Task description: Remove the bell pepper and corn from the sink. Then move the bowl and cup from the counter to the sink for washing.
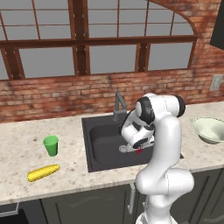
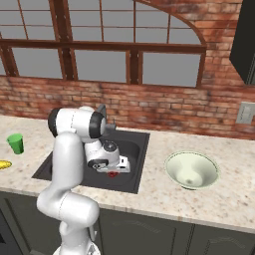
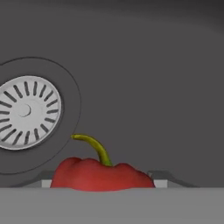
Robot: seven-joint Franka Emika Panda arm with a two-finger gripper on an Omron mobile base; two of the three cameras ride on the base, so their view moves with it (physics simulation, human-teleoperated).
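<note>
This is a rendered home kitchen — a light speckled stone counter point(image 1: 26, 144) runs along a red brick wall point(image 1: 52, 98) above dark cabinet fronts point(image 1: 87, 203). A dark rectangular sink point(image 1: 98, 144) is set into the worktop's middle, with a grey faucet point(image 1: 118, 105) at its back edge and a round silver drain point(image 3: 27, 111) in its floor. Behind it stands a large window with a dark wooden frame point(image 1: 81, 39) and an arched corner. A wall outlet point(image 2: 245, 112) sits near the worktop's right end — tableware and vegetables lie about: a green cup point(image 1: 50, 145), a pale bowl point(image 2: 191, 170), a corn cob point(image 1: 43, 172), a red bell pepper point(image 3: 101, 175).
</note>
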